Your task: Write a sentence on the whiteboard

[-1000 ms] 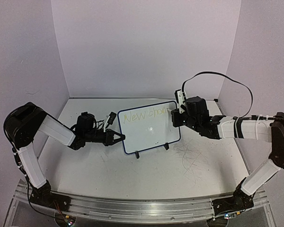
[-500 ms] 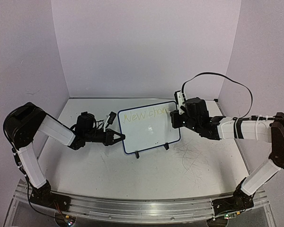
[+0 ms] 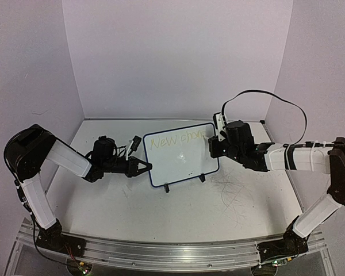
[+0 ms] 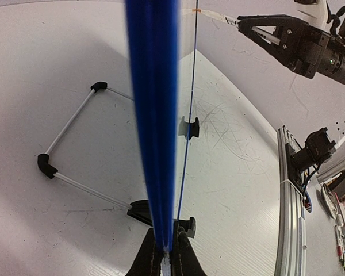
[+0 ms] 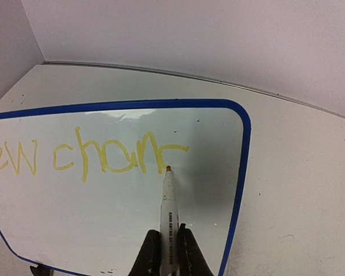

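The blue-framed whiteboard [image 3: 181, 164] shows the sentence [image 5: 89, 156], pale yellow. Left end effector [image 4: 165, 254] clamps its edge; right end effector [image 5: 168, 242] grips a marker [image 5: 168, 201].

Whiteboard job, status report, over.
Left tool shut on blue-framed white board edge. Right tool shut on white marker, tip at pale yellow lettering. Nothing blocking.

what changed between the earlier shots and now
The right gripper, shut on the marker, has slid a little to the right along the top line, and the sentence has grown by about a letter at its right end. The left gripper stays clamped on the left edge of the whiteboard, which has not moved.
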### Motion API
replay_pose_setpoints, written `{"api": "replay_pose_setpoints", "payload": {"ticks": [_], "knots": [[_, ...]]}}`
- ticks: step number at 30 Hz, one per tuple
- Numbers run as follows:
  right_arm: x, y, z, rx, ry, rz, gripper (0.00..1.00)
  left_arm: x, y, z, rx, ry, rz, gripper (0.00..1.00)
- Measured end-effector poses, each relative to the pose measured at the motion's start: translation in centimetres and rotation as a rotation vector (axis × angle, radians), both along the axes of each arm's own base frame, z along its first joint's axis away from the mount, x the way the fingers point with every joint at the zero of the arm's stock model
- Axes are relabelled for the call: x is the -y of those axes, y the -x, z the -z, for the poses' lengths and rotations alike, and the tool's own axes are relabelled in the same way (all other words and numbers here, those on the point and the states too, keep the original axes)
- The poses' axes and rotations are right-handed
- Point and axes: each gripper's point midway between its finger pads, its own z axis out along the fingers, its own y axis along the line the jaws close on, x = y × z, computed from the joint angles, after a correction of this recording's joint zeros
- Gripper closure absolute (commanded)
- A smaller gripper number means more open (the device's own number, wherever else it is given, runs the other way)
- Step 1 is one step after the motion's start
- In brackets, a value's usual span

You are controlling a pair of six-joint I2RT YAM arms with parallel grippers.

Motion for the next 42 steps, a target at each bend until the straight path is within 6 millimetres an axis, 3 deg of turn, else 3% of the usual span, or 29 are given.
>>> {"api": "replay_pose_setpoints", "payload": {"ticks": [9,19,30,42], "knots": [[0.7,-0.2,-0.3,0.014,0.014,0.039,1.0,0.0,0.0,0.0,0.0,0.0,0.0,1.0],[1.3,0.7,-2.9,0.062,-0.057,0.018,1.0,0.0,0.0,0.0,0.001,-0.001,0.001,1.0],[1.1,0.2,-0.6,0.019,-0.031,0.011,1.0,0.0,0.0,0.0,0.002,-0.001,0.001,1.0],[1.0,0.2,-0.6,0.018,-0.031,0.01,1.0,0.0,0.0,0.0,0.003,-0.002,0.002,1.0]]}}
